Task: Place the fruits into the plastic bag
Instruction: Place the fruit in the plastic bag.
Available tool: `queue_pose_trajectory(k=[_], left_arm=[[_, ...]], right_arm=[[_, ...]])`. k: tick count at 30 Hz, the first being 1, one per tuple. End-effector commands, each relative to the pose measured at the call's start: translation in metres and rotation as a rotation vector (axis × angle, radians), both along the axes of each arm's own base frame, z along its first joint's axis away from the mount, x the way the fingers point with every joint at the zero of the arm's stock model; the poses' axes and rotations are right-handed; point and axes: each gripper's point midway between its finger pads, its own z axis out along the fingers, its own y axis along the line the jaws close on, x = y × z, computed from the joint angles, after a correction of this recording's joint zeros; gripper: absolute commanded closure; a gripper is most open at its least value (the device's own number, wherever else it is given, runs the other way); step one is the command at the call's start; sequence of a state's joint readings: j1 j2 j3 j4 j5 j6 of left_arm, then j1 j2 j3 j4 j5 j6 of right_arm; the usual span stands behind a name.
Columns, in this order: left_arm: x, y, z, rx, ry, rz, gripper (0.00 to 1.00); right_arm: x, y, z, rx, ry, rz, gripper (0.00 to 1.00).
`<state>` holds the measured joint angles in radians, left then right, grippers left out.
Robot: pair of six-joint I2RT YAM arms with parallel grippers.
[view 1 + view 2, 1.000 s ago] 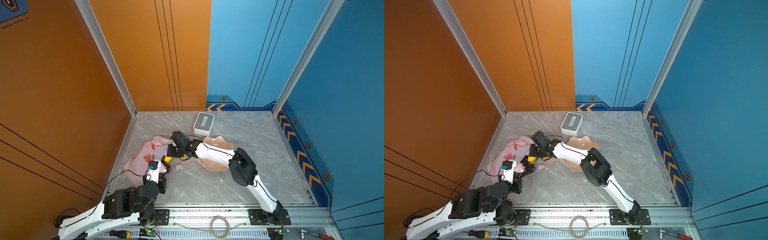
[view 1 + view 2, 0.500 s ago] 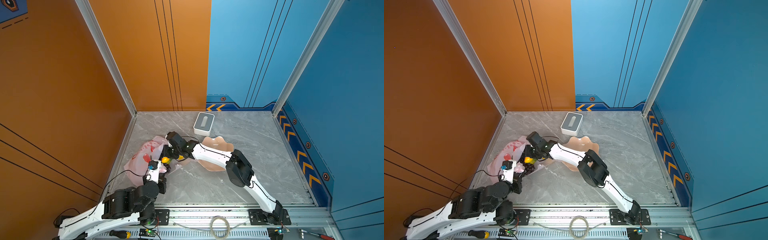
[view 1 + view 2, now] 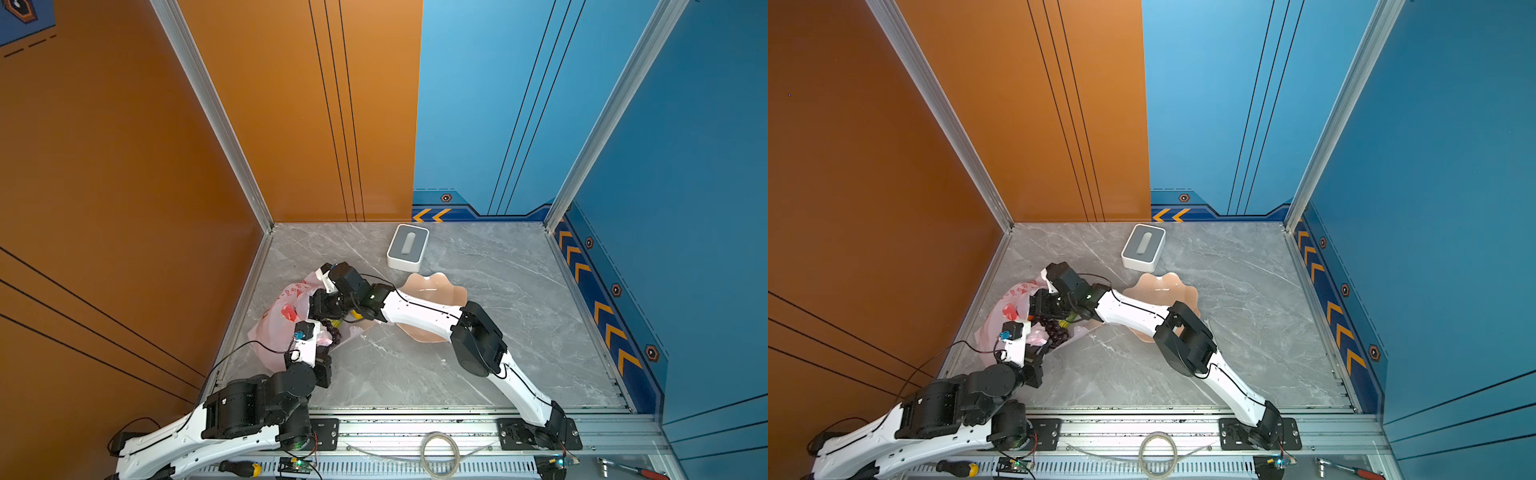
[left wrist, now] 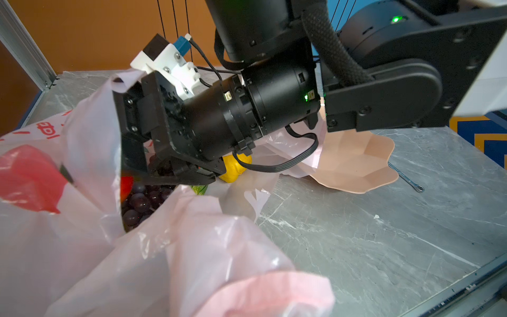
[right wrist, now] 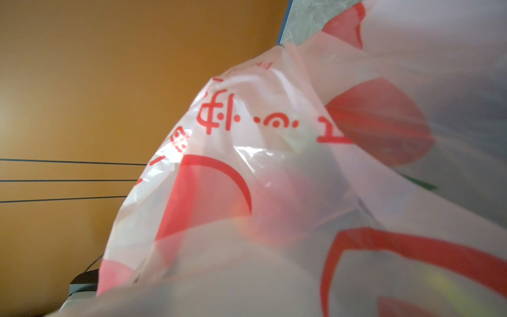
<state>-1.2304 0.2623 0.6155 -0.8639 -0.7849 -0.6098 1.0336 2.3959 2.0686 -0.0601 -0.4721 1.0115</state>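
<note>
- In both top views, a thin, translucent pink plastic bag (image 3: 274, 328) printed in red lies crumpled at centre left of the frame on the grey marble desk (image 3: 457, 374), near the orange wall (image 3: 124, 166); the right hand (image 3: 322, 305) reaches into its mouth; a dark purple grape bunch (image 3: 332, 332) sits at that mouth, with a yellow toy fruit (image 3: 353, 316) just beside it under the right wrist; the left hand (image 3: 326, 351) is at the bag's lower edge, beside the grapes; a peach scalloped plate (image 3: 436, 282) lies right of the bag, partly under the right arm; a white-and-grey rectangular box (image 3: 407, 247) stands above it
- Left wrist view: the right hand (image 4: 157, 171) has its jaws wide apart inside the bag's mouth; the grape bunch (image 4: 140, 203) and a red-orange fruit (image 4: 126, 186) lie within the plastic bag (image 4: 82, 247); the yellow toy fruit (image 4: 236, 170) rests on pink film at the mouth; the left hand is closed tight, its fingers hidden; whether they pinch the film cannot be told
- Right wrist view: blurred pink film of the plastic bag (image 5: 274, 164) with red writing lies close against the lens
</note>
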Motion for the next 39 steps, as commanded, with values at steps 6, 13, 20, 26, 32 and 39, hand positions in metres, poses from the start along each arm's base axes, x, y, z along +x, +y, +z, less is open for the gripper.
queue_pose_trajectory(k=[6,13,20,26,32,39], left_arm=[[0.003,0.006,0.004,-0.009,-0.022,0.033,1.00],[0.002,0.006,0.004,-0.010,-0.021,0.030,1.00],[0.003,0.007,0.004,-0.009,-0.023,0.033,1.00],[0.002,0.007,0.004,-0.012,-0.022,0.033,1.00],[0.002,0.007,0.004,-0.015,-0.024,0.034,1.00],[0.002,0.008,0.004,-0.012,-0.025,0.034,1.00]], right_arm=[[-0.009,-0.009,0.013,-0.017,-0.020,0.020,0.24],[-0.015,-0.023,0.012,-0.066,-0.054,0.021,0.24],[-0.024,-0.042,0.016,-0.118,-0.098,0.025,0.23],[-0.032,-0.063,0.020,-0.177,-0.138,0.027,0.23],[-0.036,-0.086,0.036,-0.237,-0.204,0.022,0.23],[-0.042,-0.110,0.034,-0.314,-0.234,0.017,0.23]])
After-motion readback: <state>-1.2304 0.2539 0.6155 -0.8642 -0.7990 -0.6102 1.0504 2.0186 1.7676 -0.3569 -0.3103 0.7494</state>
